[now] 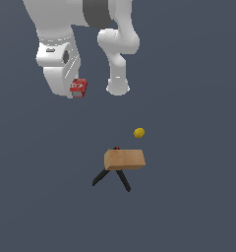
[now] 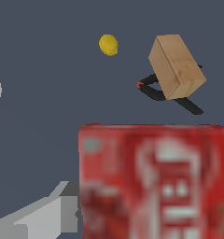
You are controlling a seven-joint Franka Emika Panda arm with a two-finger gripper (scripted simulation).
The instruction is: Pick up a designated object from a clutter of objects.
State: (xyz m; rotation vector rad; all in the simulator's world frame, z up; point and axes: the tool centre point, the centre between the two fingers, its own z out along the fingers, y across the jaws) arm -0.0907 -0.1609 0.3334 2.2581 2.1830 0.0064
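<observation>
The red box [image 1: 78,87] sits right at the tip of the arm's gripper [image 1: 73,91], up in the exterior view's upper left — well apart from the rest of the clutter. In the wrist view the box [image 2: 153,182] fills the near field, blurred from closeness, white label marks facing the cam; one grey finger [image 2: 44,214] shows beside it, apparently touching its side. The other finger is hidden behind the box, so whether the jaws are actually clamped on it can't be told from these pics — it looks held, but that's a judgement.

Key relation: box is at the gripper, not away from it. No approach left to make; it lies directly between or under the fingers w/ its broad labelled face toward the wrist cam. Its long axis can't be read, too blurred.

The wooden block [image 1: 124,159] rests across the black V-shaped tool [image 1: 112,176] nearer the exterior view's centre, yellow ball [image 1: 139,132] just beyond them. All three are clear of the arm, so prob. nothing obstructs a straight lift — main risk is slip if the grip is shallow.
</observation>
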